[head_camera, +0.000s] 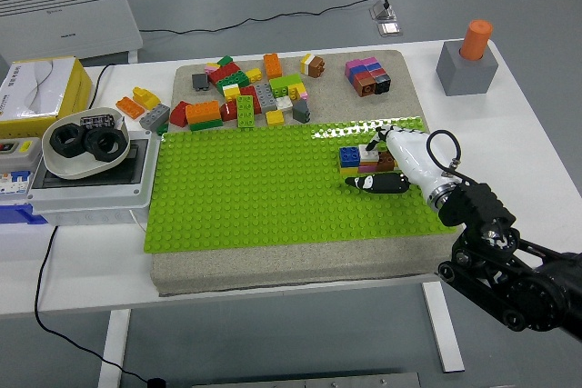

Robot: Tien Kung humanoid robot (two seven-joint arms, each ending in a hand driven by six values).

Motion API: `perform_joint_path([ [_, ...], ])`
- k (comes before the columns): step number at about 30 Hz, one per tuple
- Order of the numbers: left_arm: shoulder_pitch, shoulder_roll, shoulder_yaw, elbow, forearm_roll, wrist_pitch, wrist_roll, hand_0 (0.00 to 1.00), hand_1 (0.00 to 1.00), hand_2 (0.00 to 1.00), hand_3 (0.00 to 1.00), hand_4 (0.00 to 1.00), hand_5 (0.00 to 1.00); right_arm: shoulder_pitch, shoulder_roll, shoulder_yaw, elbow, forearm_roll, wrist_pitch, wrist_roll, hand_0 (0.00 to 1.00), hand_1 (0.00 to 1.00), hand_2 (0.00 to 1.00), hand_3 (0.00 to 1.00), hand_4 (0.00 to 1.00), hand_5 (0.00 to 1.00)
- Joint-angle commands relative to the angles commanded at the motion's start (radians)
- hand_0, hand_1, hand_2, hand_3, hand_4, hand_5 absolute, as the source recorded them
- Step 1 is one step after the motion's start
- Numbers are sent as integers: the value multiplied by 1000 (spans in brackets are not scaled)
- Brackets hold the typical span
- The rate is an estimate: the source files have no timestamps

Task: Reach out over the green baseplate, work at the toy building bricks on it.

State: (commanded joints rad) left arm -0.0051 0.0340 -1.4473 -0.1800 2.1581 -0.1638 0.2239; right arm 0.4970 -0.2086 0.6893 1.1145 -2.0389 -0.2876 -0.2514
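Green baseplate (264,184) is seen lying flat on a beige foam pad (282,261) that covers the middle of the white table (82,265), with a bare strip of pad left showing along the plate's near edge and a wider strip behind its far edge. Most of the plate's studded surface is left open; only a small cluster of joined bricks (361,157), blue, yellow, white, pink and brown, is fixed near its right end, close to the far edge. The right hand (400,163), white-shelled with black fingertips, is reached in from the lower right corner across the plate's right edge, and a fingertip is at the top of the white brick from the far side while the thumb (377,183) is stretched flat on the studs just in front of the bricks; whether any brick is actually gripped cannot be told. A heap of loose bricks (245,97) is spread on the pad behind the plate's far left half, and a small multicoloured block stack (367,74) is set apart to its right. Off the pad's left edge, a white bowl with black rings (82,143) is rested on a grey box. At the table's far right corner, a grey block with an orange peg (467,59) is placed, well apart from the plate.
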Motion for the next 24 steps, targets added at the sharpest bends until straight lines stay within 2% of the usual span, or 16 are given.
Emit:
perform_joint_path([
  [24,0,0,-3,0,1,1,0,726,321,351,576,448,221,-4,4,-6,-9,2,11,-3,814,844,901,641,998,642],
])
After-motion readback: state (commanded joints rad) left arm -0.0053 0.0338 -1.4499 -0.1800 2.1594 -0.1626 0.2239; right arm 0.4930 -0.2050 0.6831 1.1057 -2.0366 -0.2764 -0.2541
